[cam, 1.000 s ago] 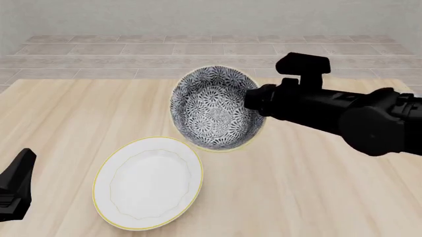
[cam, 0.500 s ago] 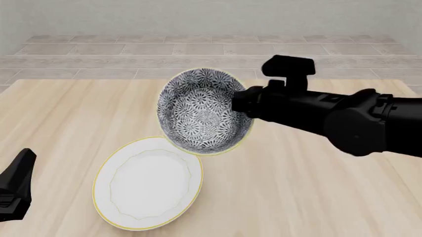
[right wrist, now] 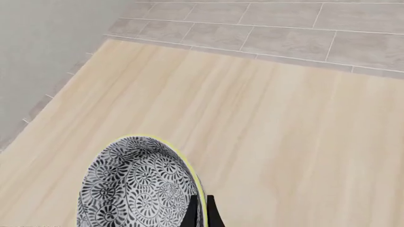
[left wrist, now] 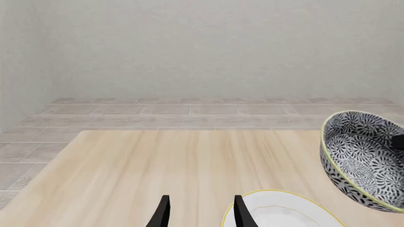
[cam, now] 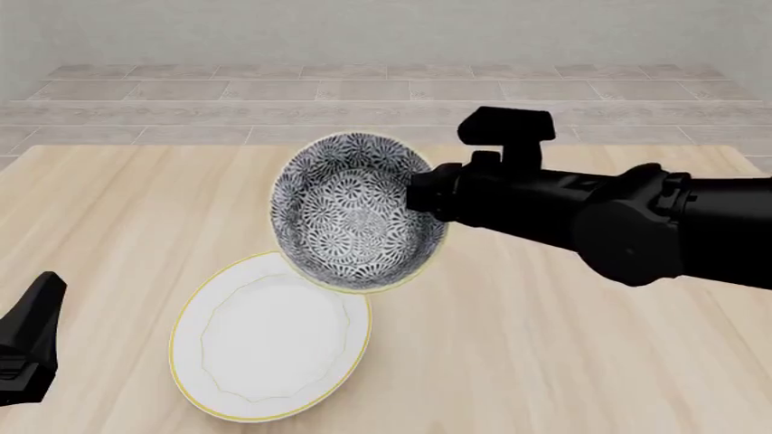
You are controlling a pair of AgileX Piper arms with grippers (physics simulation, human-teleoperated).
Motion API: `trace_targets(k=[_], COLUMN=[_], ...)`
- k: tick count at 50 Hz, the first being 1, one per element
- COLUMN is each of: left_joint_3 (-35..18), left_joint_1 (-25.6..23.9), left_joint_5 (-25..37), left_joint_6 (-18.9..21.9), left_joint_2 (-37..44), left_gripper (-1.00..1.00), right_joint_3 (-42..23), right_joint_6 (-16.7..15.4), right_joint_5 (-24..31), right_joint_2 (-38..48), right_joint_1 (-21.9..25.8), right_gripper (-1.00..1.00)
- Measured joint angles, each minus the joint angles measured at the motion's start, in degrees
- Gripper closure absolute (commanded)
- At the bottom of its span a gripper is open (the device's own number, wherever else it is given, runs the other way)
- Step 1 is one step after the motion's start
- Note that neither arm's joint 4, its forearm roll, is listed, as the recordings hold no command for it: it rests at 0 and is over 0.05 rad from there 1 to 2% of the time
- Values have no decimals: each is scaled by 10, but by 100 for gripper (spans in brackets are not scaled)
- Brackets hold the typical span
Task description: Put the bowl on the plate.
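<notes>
Black left gripper (cam: pixel 27 348): near left corner, fingers spread, holding nothing.
Plate (cam: pixel 270 336): flat on wooden table (cam: pixel 543 344), near centre-left.
Bowl (cam: pixel 353 212): lifted, tilted, overlapping plate's far edge.
Right gripper (cam: pixel 425 194): pinching bowl's rim.

The bowl (cam: pixel 353 212) hangs tipped in the air, over the far edge of the plate (cam: pixel 268 334). The right arm (cam: pixel 579 217) blocks that side. The plate's near half looks open from above. The table (cam: pixel 579 362) is wide open.
</notes>
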Motion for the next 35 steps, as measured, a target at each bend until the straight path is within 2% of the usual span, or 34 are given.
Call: trace_targets(k=[35], left_joint_3=[0], left_joint_1=[0], left_joint_5=[0], left_joint_6=[0], left_joint_2=[0], left_gripper=[-100], right_joint_3=[-29], right_joint_6=[8], right_joint_5=[-6], right_joint_2=[42], right_joint_1=[41], right_gripper=[100])
